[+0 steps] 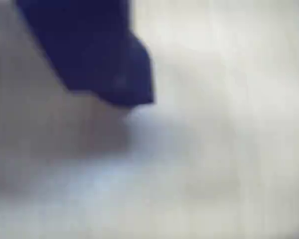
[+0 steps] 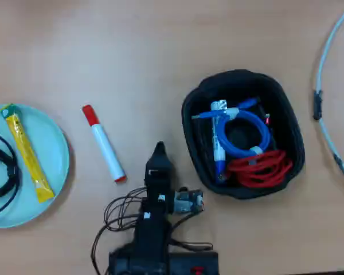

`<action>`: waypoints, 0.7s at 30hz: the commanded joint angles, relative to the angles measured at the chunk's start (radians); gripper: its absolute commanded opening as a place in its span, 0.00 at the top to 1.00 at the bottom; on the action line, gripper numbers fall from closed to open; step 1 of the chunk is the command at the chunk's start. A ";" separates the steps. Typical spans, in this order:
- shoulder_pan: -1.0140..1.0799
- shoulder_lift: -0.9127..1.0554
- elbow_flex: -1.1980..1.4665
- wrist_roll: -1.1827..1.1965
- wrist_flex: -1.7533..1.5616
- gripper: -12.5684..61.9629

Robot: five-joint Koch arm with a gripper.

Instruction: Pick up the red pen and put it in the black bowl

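The red pen (image 2: 103, 144), a thick white marker with a red cap, lies on the wooden table in the overhead view, cap towards the top left. The black bowl (image 2: 241, 75) stands to the right and holds a blue cable, a red cable and a thin white pen with a blue tip. My gripper (image 2: 159, 150) points up the picture between pen and bowl, a little right of the pen's lower end and apart from it. Only one dark tip shows. The wrist view is blurred, with one dark blue jaw above pale table; neither pen nor bowl shows there.
A light teal plate (image 2: 51, 143) at the left edge carries a yellow sachet (image 2: 26, 152) and a black cable (image 2: 3, 172). A thin pale hoop (image 2: 327, 123) curves along the right edge. My arm's base and loose wires (image 2: 120, 212) fill the bottom centre.
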 commanded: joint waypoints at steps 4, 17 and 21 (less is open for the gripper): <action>-0.051 0.097 -0.144 0.012 0.236 0.19; -0.123 0.095 -0.351 -0.112 0.457 0.19; -0.216 0.092 -0.569 -0.262 0.680 0.19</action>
